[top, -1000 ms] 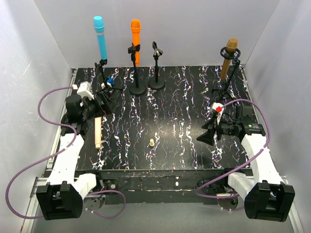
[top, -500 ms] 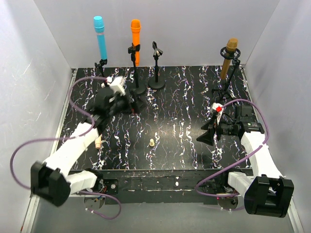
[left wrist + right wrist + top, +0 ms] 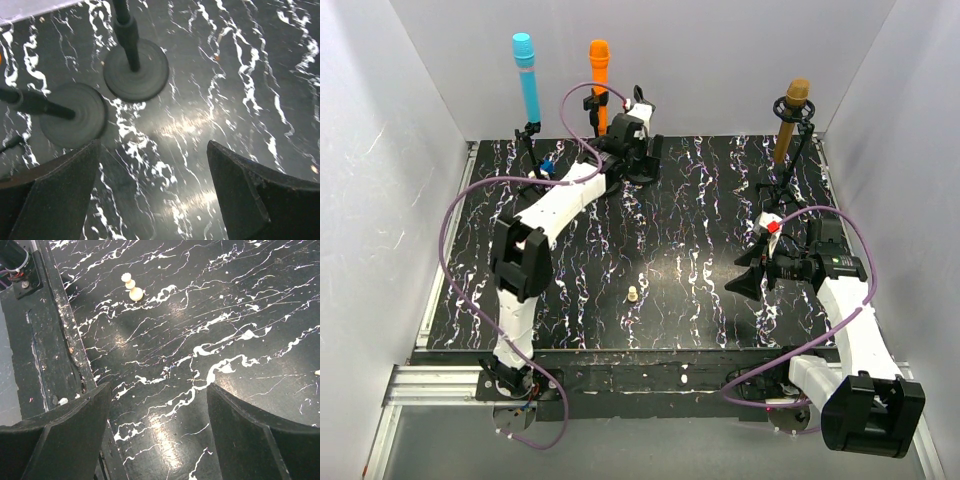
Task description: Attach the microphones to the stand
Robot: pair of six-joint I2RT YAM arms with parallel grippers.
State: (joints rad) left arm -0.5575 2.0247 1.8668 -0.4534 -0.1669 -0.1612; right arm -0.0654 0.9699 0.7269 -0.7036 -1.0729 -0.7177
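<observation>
The light blue microphone [image 3: 525,75], the orange microphone [image 3: 599,70] and the golden-brown microphone [image 3: 791,120] stand upright in stands along the back. The pale pink microphone does not show in any view. My left gripper [image 3: 642,150] is stretched to the back, open and empty, in front of the clip stand [image 3: 642,100] beside the orange one. In the left wrist view it [image 3: 153,150] hovers over the table just short of two round stand bases [image 3: 136,70] [image 3: 73,115]. My right gripper [image 3: 745,275] [image 3: 158,390] is open and empty, well above the table's right side.
A tiny beige peg [image 3: 633,294] [image 3: 132,287] lies near the front middle of the black marbled table [image 3: 700,210]. White walls close in the left, back and right. The table's front rail [image 3: 45,355] shows in the right wrist view.
My left arm has swung from the table's left side to the back middle, ending at the stand bases. The pink microphone seen lying at the left earlier no longer shows. The right arm has not moved.
</observation>
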